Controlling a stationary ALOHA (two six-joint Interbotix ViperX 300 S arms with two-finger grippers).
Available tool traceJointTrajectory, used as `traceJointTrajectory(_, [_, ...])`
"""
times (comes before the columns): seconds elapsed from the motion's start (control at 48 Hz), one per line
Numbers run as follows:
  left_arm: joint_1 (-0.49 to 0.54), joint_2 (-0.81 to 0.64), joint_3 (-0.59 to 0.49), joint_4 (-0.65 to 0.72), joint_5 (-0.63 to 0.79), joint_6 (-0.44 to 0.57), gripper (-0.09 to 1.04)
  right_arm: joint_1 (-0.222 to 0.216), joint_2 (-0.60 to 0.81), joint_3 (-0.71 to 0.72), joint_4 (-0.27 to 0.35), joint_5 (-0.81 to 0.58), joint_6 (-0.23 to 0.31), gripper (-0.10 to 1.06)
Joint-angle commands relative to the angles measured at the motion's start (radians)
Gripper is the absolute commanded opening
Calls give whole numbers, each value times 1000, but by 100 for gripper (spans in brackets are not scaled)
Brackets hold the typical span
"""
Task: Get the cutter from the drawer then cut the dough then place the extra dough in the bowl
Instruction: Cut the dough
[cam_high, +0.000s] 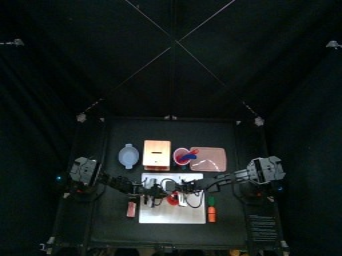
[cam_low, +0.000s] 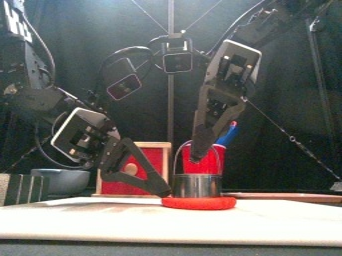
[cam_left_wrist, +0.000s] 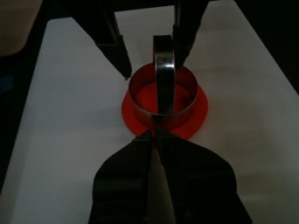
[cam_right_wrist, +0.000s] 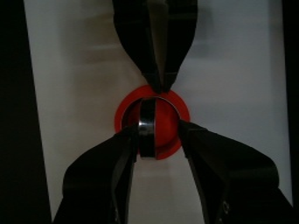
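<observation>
Cutter stands centred on the red dough on the white cutting board. Right tool straddles it from above, jaws open at its sides, probably to drive it down. Left tool, jaws closed together with nothing seen between them, meets the dough rim, likely bracing against sliding.

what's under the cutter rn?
The red dough disc, its rim showing all round the cutter, lying on the white board. The left wrist view shows dough inside the ring too. Hidden: whether the cutter's edge has gone through to the board.
</observation>
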Motion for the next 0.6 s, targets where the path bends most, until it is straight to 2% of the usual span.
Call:
traceJointTrajectory(0.021, [0,-2,-26,0,-9,0,56,3,-14,-29,3,-11,2,78])
traceJointTrajectory(0.438, [-2,14,-26,-18,0,0,56,8,-9,-32,2,-11,2,74])
traceJointTrajectory(0.604, [-2,14,-23,-20,0,0,56,8,-9,-32,3,-11,2,68])
